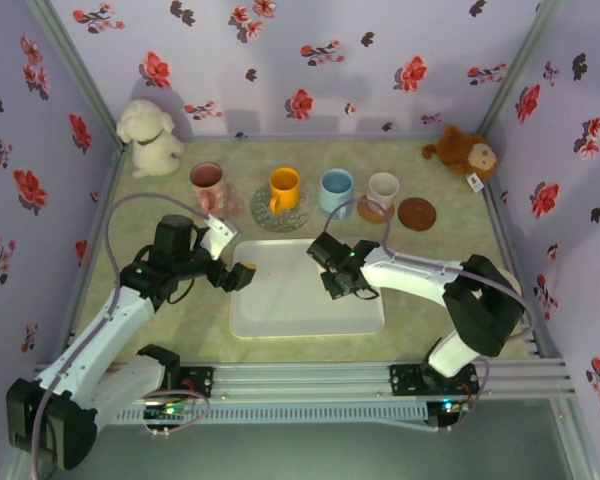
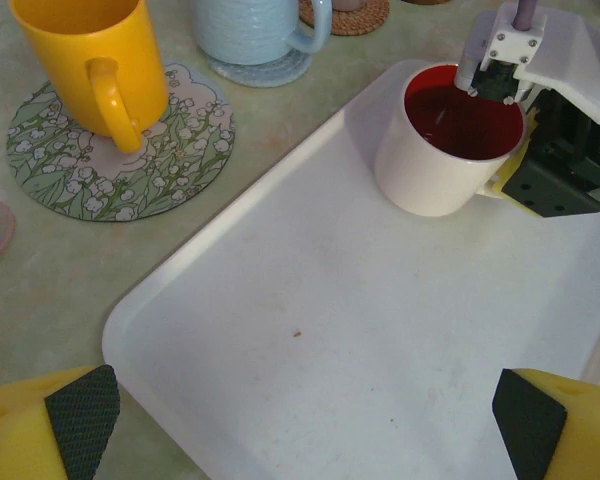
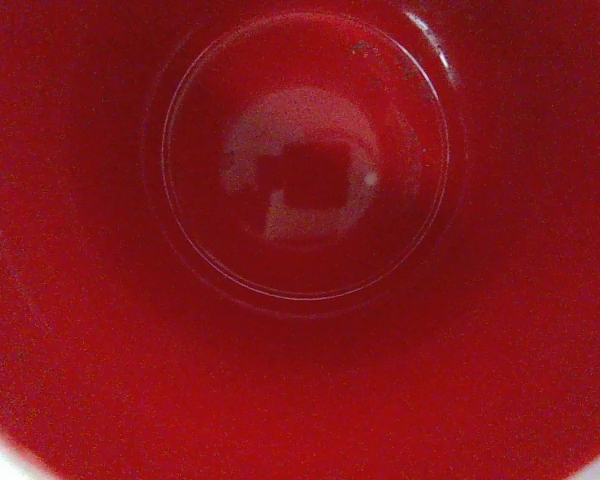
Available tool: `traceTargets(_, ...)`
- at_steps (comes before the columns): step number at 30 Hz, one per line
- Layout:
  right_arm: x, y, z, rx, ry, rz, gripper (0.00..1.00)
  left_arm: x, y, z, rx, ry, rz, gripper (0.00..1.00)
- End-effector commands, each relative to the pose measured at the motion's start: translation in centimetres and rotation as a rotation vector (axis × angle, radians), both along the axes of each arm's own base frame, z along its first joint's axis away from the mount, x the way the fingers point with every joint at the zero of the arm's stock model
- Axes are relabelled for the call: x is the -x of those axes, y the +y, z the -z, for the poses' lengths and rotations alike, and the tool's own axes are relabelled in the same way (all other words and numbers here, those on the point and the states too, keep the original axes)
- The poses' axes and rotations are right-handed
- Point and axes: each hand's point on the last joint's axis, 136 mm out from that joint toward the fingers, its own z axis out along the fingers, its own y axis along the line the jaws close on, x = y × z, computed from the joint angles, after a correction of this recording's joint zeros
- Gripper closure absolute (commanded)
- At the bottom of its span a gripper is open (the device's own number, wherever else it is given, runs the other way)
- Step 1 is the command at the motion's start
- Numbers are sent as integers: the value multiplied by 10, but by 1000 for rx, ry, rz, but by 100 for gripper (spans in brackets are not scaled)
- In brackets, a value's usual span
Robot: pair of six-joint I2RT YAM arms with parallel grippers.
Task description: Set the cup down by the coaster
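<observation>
A: What room are we in?
B: Lilac walls (image 1: 310,60) with red flowers stand on three sides of us. The tabletop (image 1: 450,235) is pale green, with a white tray (image 1: 300,310) in the middle.
A: And our cup (image 2: 435,165)?
B: It stands upright on the tray's far right part. Our right gripper (image 1: 338,282) is at its rim, but we cannot tell whether the jaws pinch it. Our left gripper (image 2: 300,420) hovers at the tray's left edge, jaws spread. The brown coaster (image 1: 417,213) lies back right, well apart.
</observation>
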Motion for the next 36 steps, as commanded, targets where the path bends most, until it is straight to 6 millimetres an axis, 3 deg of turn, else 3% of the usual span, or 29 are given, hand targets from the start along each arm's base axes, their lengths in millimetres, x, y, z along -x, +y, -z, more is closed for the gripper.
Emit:
traceTargets(1,-21,4,-2,-3,-59,0,100,-5,-5,-6,26,-7,8,1)
traceTargets(8,-21,4,2,-1,-50,1,70,-5,-5,-2,23,6,8,1)
traceTargets(13,-23,-1,4,-5,-60,16,62,-7,-5,-1,19,10,7,1)
traceTargets(27,-24,1,10,-20,-45,1,83,-10,-7,-3,7,9,16,1)
traceTargets(36,-29,0,-1,-34,-69,5,100,-15,-10,-4,6,6,22,1)
